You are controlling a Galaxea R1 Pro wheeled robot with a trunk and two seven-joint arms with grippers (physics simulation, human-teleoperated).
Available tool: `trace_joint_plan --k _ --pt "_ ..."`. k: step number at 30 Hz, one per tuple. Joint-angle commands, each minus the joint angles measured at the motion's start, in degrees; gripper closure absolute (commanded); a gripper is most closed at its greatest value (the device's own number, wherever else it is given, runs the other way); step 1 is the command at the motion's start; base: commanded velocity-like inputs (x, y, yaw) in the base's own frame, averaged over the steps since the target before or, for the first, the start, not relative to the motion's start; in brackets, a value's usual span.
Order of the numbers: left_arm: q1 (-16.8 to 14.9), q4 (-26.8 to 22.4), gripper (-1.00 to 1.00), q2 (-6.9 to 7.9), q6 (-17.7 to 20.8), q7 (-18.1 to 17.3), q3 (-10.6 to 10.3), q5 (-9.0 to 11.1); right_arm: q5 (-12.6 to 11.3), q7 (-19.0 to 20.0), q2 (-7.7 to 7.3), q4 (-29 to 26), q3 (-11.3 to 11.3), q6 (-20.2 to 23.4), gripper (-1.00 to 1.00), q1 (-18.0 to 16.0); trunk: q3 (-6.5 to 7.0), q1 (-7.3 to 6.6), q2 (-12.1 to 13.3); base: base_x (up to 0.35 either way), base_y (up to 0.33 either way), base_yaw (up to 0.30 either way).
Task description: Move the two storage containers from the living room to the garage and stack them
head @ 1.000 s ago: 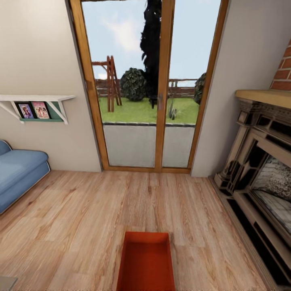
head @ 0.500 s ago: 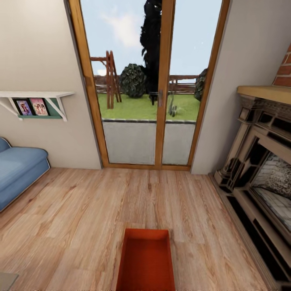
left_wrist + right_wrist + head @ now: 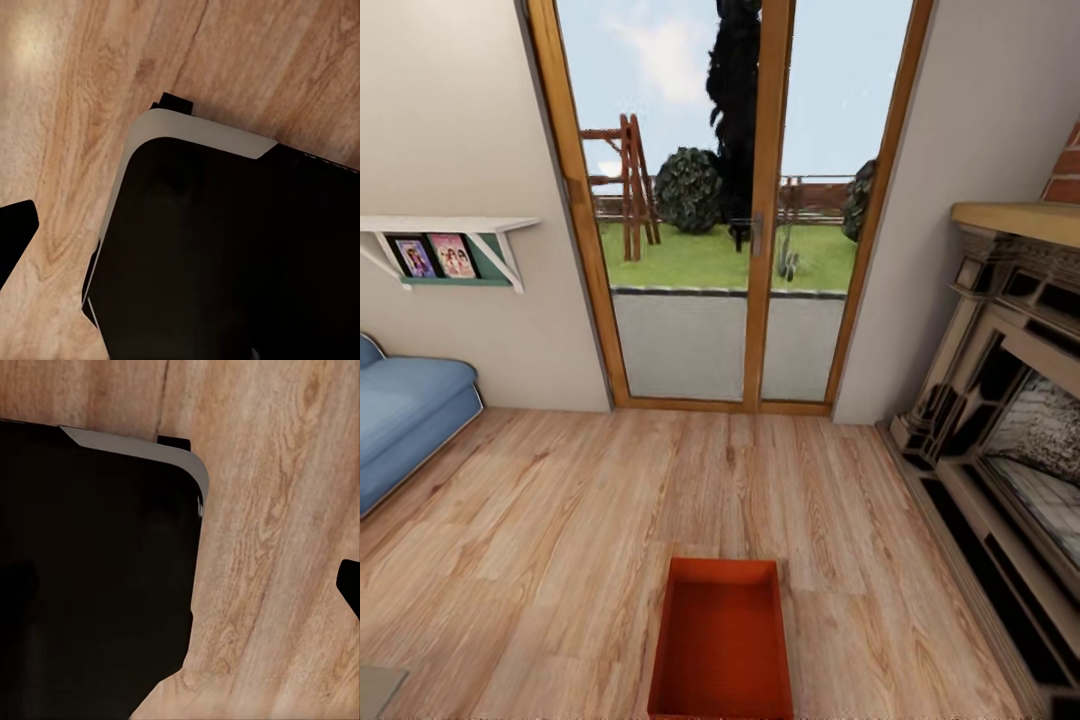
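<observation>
An orange-red storage container (image 3: 722, 640) sits open-topped on the wood-plank floor (image 3: 560, 520) of the living room, low in the head view, facing the glass doors (image 3: 730, 200). Bare planks lie around it, bounded by the sofa (image 3: 405, 420) and the fireplace (image 3: 1010, 420). Both wrist views show dark robot body (image 3: 225, 255) over planks; how either claw stands cannot be told.

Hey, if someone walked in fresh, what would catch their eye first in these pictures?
Probably the orange-red storage container, open and empty on the wood-plank floor right in front of the robot. Next, the tall glass doors straight ahead showing the garden, flanked by a blue sofa at left and fireplace at right.
</observation>
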Motion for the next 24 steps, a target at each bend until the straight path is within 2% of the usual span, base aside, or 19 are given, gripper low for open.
trace_joint_plan --k 1,24 --pt "0.0 0.0 -1.00 0.00 -0.1 0.1 -0.5 0.4 -0.5 0.0 0.03 0.2 0.5 -0.3 -1.00 -0.1 -0.15 0.00 0.0 0.000 0.000 0.000" --pt "0.0 0.0 -1.00 0.02 -0.1 0.1 -0.5 0.4 -0.5 0.0 -0.38 0.2 0.5 -0.3 -1.00 -0.1 -2.26 0.00 0.0 0.000 0.000 0.000"
